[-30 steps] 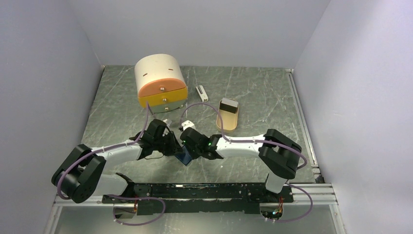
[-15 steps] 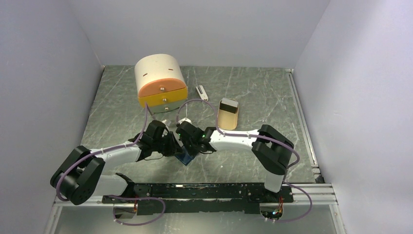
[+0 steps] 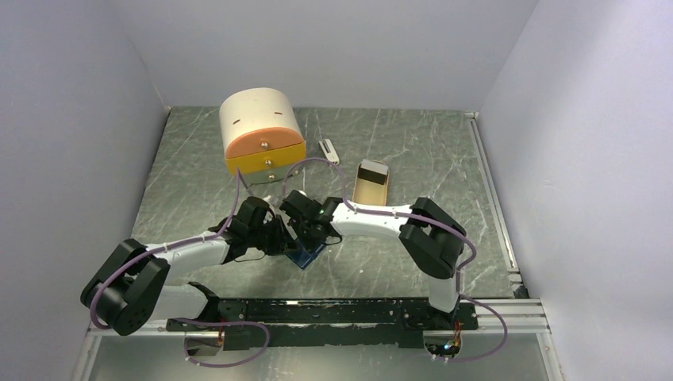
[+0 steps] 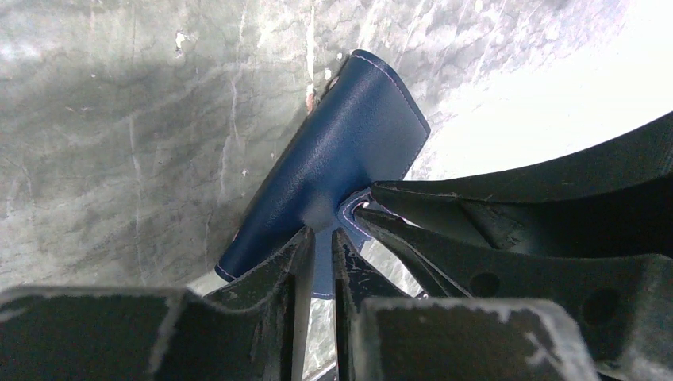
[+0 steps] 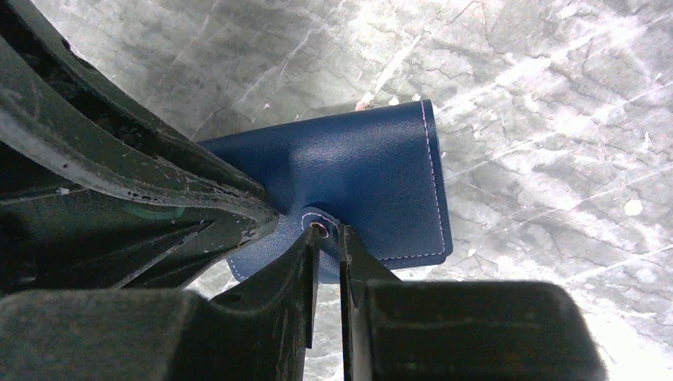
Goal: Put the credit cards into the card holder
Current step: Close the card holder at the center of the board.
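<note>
My left pincer (image 4: 323,238) is closed narrow on a thin flap of the navy wallet (image 4: 341,151), which is held between both arms low over the surface (image 3: 421,159). It looks light, soft and floppy, so its edges seem the best hold. My right pincer (image 5: 327,234) pinches its snap tab (image 5: 321,228).

top view evenly lit, sharp; wrist views: blown-out glare on table (image 4: 555,87), close jaws blurred.
</note>
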